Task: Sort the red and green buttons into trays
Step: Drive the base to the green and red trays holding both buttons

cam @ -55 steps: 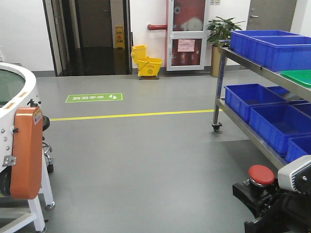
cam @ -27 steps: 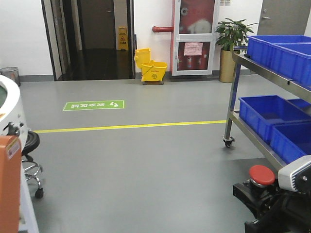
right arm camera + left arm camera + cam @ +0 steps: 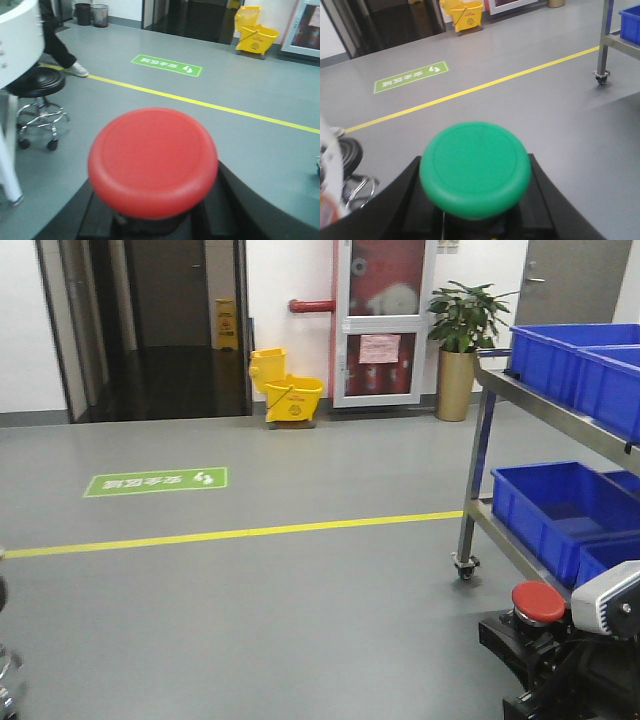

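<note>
My left gripper is shut on the green button; its round green cap fills the left wrist view, seated on a dark body between the black fingers. My right gripper is shut on the red button, whose red cap sits above the black fingers. The red button and the right gripper also show at the lower right of the front view, above the floor. The left gripper is out of the front view. The red and green trays are out of view.
A metal rack on casters stands at the right with deep blue crates. A yellow mop bucket and a potted plant stand by the far wall. A stool and a person's leg show in the right wrist view.
The front view has swung: the white and orange machine at the left has left the picture, and the rack's green tray is no longer visible. Both buttons stay held.
</note>
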Robot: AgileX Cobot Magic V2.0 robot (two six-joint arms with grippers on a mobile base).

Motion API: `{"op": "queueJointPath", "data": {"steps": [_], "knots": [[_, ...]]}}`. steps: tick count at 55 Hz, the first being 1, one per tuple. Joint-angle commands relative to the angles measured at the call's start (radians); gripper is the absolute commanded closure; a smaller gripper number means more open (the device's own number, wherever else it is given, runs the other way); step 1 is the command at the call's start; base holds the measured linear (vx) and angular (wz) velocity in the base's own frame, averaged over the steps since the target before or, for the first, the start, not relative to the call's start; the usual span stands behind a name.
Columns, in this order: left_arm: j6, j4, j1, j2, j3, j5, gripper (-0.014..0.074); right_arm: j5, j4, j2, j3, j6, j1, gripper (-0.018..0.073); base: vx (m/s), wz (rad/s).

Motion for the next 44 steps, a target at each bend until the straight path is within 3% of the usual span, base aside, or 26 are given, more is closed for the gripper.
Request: {"op": "queueJointPath", "data": {"steps": [1, 44], "knots": [[-0.009, -0.011, -0.004, -0.008, -0.030, -0.084, 0.0599, -0.052, 0.028, -0.020, -0.029, -0.002, -0.005, 0.0567, 0.65, -0.25], [-0.009, -0.011, -0.004, -0.007, -0.030, -0.084, 0.0599, -0.060, 0.028, -0.020, -0.029, -0.002, -0.005, 0.0567, 0.63, -0.49]]}}
